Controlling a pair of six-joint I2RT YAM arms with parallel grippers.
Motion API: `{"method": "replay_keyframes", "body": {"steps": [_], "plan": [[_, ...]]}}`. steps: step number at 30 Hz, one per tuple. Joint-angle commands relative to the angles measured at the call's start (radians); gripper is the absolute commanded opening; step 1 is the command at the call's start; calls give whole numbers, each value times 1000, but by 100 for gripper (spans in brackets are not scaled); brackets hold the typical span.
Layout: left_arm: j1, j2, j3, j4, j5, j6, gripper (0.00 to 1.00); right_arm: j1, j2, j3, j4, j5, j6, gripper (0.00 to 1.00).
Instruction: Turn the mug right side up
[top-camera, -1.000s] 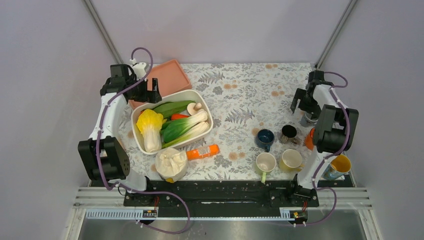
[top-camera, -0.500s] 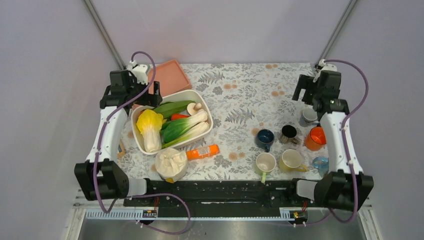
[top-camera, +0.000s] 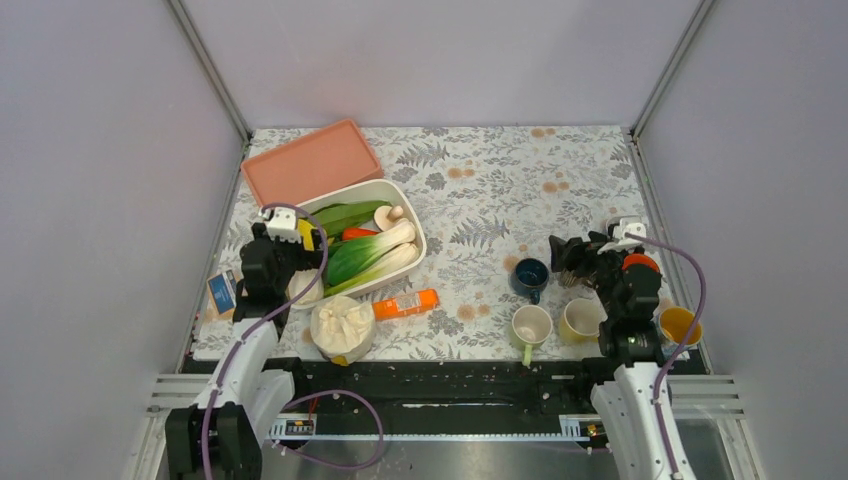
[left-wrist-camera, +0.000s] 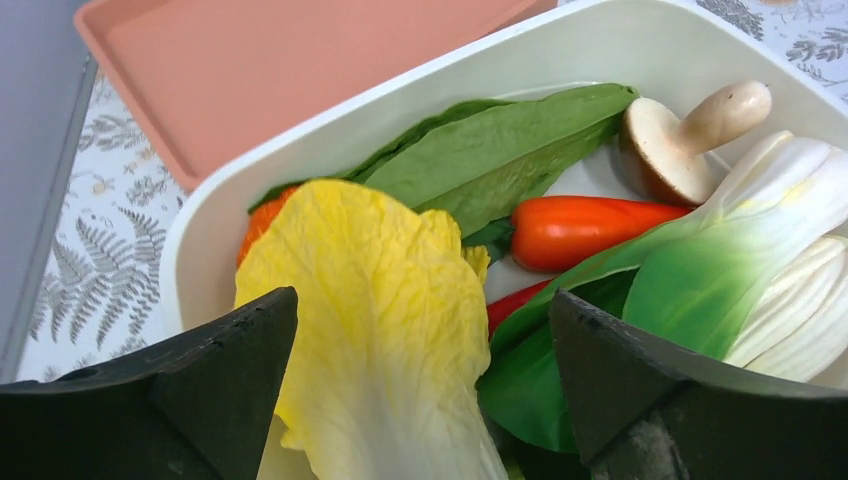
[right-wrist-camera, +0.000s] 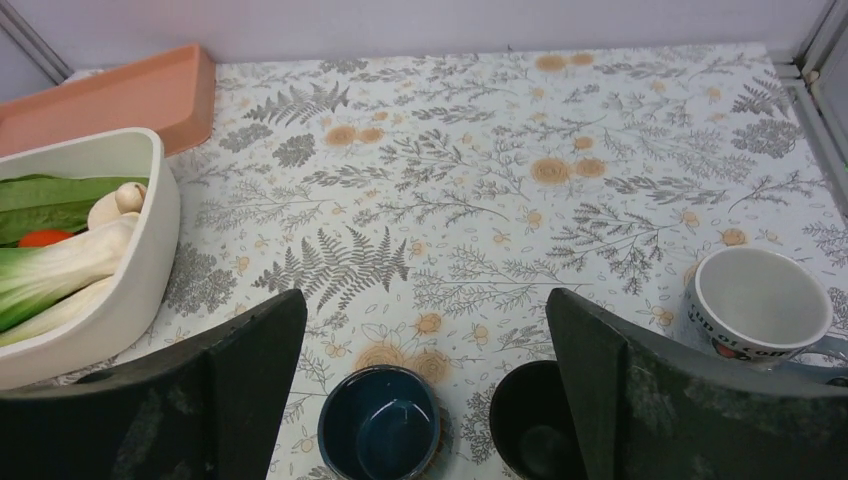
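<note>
White mug (right-wrist-camera: 762, 298), far right, is prob. ceramic: stiff, smooth, breakable; pinch its rim wall. Left gripper (left-wrist-camera: 422, 300) & right gripper (right-wrist-camera: 425, 300) jaws spread, empty.

Tablecloth (right-wrist-camera: 450, 150): gry fern + org flower print. Tray (top-camera: 312, 160) pink, tub (right-wrist-camera: 150, 260) wht. Navy mug (right-wrist-camera: 380, 436), blk mug (right-wrist-camera: 535, 435), wht mug (right-wrist-camera: 760, 300).

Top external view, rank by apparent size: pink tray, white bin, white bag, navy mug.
1. white bin and pink tray look alike; left arm covers part of bin
2. white bag
3. navy mug
</note>
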Motion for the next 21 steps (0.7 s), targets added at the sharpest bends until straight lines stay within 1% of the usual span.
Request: {"method": "replay_keyframes", "body": {"steps": [1, 3, 5, 9, 14, 16, 21], "plan": [[-5, -79, -128, 357, -85, -83, 99, 1, -120, -123, 193, 25, 36, 99], [-5, -110, -165, 370, -130, -72, 99, 2, -148, -165, 188, 49, 40, 99], [-5, -142, -191, 378, -169, -66, 99, 2, -164, -168, 178, 58, 51, 99], [-5, -176, -234, 386, -166, -66, 99, 2, -164, -148, 126, 93, 43, 99], [-5, -172, -241, 382, -180, -62, 99, 2, -170, -154, 134, 77, 55, 99], [-6, -167, -237, 375, -219, -60, 99, 2, -162, -151, 134, 73, 56, 99], [-5, -166, -225, 345, -222, -62, 99, 1, -142, -150, 143, 68, 64, 99]]}}
